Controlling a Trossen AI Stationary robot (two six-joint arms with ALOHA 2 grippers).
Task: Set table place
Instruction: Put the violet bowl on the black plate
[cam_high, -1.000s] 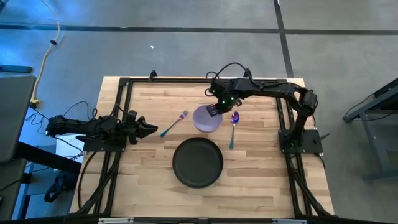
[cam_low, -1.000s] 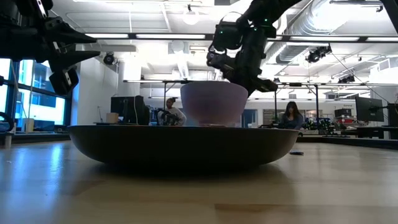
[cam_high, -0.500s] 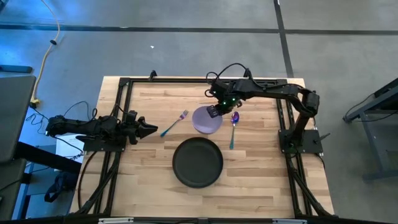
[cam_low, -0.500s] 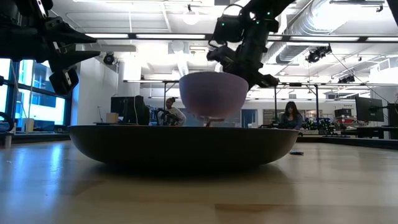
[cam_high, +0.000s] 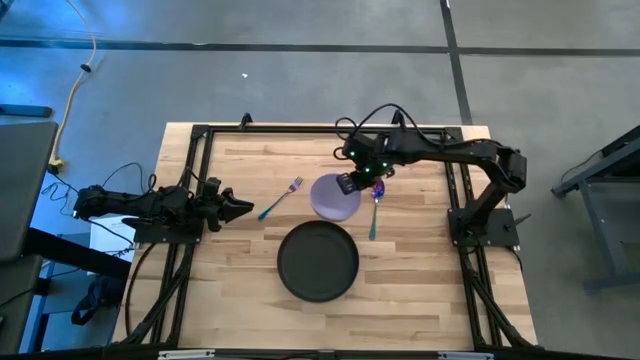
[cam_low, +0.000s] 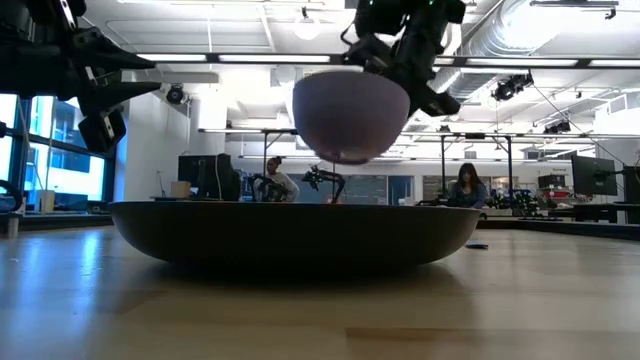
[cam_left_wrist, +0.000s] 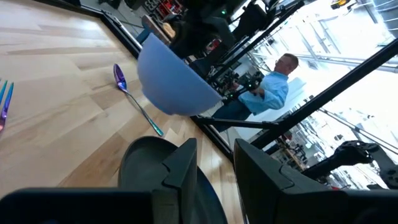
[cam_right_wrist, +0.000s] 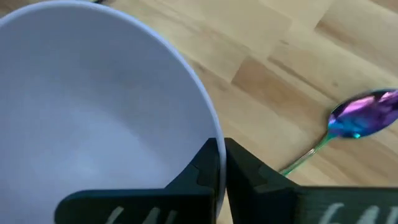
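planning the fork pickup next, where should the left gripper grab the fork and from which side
Grip the fork mid-handle, coming straight down with fingers across it. It lies flat on the table, angled, tines away from the left gripper, handle end nearest, so only the thin handle's sides offer purchase.

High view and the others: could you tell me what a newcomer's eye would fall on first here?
The lavender bowl, hanging in the air above the table, pinched at its rim by the right gripper. Next, the black plate at the table's middle, with the spoon and fork on either side of the bowl.

Person in blue shirt (cam_left_wrist: 273, 87) seated beyond table; grey floor (cam_high: 300, 80); yellow cable (cam_high: 75, 85) on floor.
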